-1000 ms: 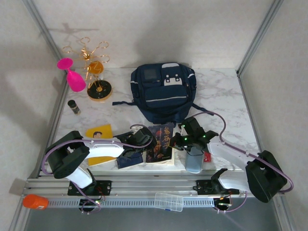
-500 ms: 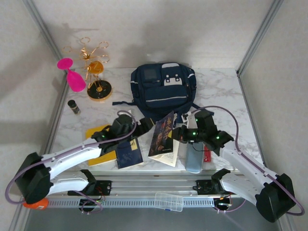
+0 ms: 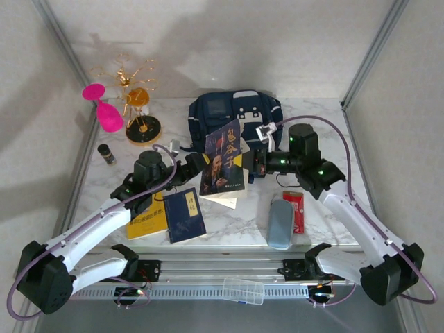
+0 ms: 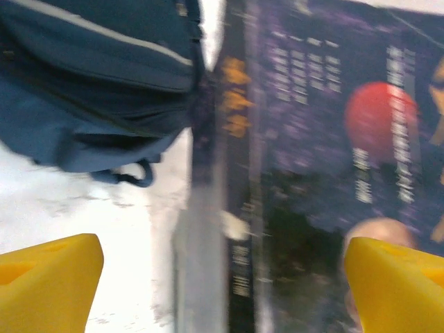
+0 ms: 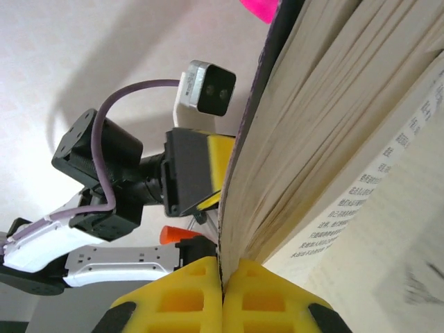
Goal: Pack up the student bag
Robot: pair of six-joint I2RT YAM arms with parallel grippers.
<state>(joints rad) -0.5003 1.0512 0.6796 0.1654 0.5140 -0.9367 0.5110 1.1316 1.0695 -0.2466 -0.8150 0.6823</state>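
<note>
Since a second ago the thick paperback [image 3: 223,161] has risen off the marble tabletop [image 3: 326,132]. It now hangs nearly upright with its glossy purple cover facing the overhead camera, just in front of the student bag [image 3: 239,111]. The right gripper [image 5: 223,277] is clamped on the book's edge: its ribbed yellow fingers are pressed together where the dark cover runs down between them, and cream pages fan out beside it. The left gripper [image 4: 222,281] has spread wide, its blocky yellow fingers far apart with the book's dark spine seen between them. The bag, soft navy fabric with thin white stripes, sits at the far middle of the table, partly hidden by the book
</note>
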